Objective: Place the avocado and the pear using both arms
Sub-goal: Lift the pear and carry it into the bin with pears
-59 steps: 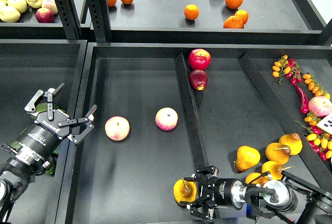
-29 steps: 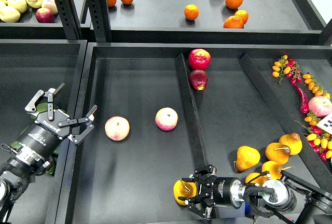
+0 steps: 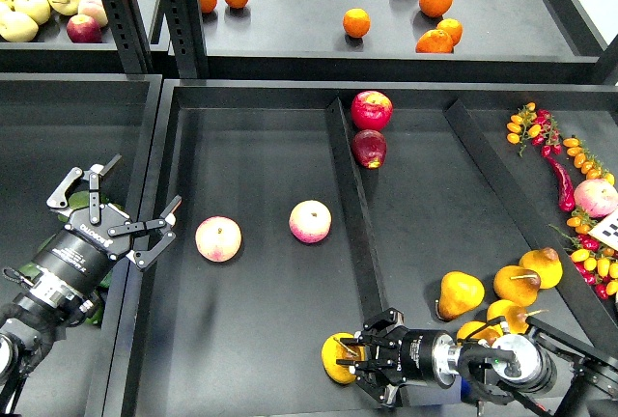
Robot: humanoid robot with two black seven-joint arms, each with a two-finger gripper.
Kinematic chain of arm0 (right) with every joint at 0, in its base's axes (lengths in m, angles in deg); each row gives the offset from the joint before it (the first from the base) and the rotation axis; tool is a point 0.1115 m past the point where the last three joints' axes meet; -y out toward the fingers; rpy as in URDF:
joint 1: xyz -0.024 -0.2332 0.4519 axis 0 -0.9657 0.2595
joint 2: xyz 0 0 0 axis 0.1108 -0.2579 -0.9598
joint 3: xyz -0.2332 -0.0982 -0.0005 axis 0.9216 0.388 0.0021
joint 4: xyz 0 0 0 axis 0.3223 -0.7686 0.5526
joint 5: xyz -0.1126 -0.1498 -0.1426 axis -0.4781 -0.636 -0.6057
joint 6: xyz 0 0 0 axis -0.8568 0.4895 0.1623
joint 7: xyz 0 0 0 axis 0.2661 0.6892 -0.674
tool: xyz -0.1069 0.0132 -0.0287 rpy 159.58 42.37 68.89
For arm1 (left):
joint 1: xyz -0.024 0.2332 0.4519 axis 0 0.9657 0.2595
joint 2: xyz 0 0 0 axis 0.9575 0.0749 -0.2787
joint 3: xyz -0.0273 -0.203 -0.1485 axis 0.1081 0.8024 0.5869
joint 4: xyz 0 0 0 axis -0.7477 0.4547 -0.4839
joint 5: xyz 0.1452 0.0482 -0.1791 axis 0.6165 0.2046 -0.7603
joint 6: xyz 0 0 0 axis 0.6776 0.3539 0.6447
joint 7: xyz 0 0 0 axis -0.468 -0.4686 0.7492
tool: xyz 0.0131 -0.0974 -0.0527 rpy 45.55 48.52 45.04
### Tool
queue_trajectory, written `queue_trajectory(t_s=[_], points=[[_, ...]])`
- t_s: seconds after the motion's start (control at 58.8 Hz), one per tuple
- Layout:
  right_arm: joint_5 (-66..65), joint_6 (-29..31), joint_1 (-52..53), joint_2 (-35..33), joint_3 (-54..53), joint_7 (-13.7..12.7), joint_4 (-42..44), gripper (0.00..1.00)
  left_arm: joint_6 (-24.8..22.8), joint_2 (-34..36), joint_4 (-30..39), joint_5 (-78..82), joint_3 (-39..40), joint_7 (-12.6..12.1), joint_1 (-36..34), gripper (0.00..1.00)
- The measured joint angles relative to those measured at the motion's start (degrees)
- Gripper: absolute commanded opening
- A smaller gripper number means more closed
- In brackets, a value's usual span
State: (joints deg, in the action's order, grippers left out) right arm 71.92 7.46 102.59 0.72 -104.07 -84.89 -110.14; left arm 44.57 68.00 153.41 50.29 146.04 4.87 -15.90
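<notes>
Lower centre: right tool (image 3: 352, 363) grips pear (image 3: 340, 358), unreleased. Left tool (image 3: 114, 212) open, empty; avocado unplaced.

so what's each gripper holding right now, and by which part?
Right gripper has its fingers around the pear, gripping it by the stem end. Left gripper is open, holding nothing.

2 apples (image 3: 218, 239) mid-tray; divider (image 3: 353, 224) blocks sideways pass; front floor free.

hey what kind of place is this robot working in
Probably a mock grocery produce section: black shelving bins with dividers, sorted fruit such as oranges, pears, apples, and chili peppers.
</notes>
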Motion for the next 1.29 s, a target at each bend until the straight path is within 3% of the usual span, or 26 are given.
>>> queue_trajectory(t_s=[0.408,0.629,0.901,1.292], points=[[0.28,-1.93,0.79,0.22,-10.13,0.00,-2.80,0.14,-0.01,0.00,-0.34,0.07,-0.99,-0.03,0.00,1.00],[0.55,-4.45,0.57,-3.42,-19.02,0.00,-5.89,0.15,-0.01,0.00,-0.35,0.08,-1.16,-0.12,-0.01,1.00],[3.33,-3.67,-2.82,-11.29,-20.56,0.00,-6.64,0.16,-0.01,0.00,-0.35,0.06,-1.46,-0.18,-0.02,1.00],[2.60,-0.19,-10.39,-13.27,-19.95,0.00,-5.53,0.17,-0.01,0.00,-0.27,-0.01,-1.75,-0.18,0.00,0.99]])
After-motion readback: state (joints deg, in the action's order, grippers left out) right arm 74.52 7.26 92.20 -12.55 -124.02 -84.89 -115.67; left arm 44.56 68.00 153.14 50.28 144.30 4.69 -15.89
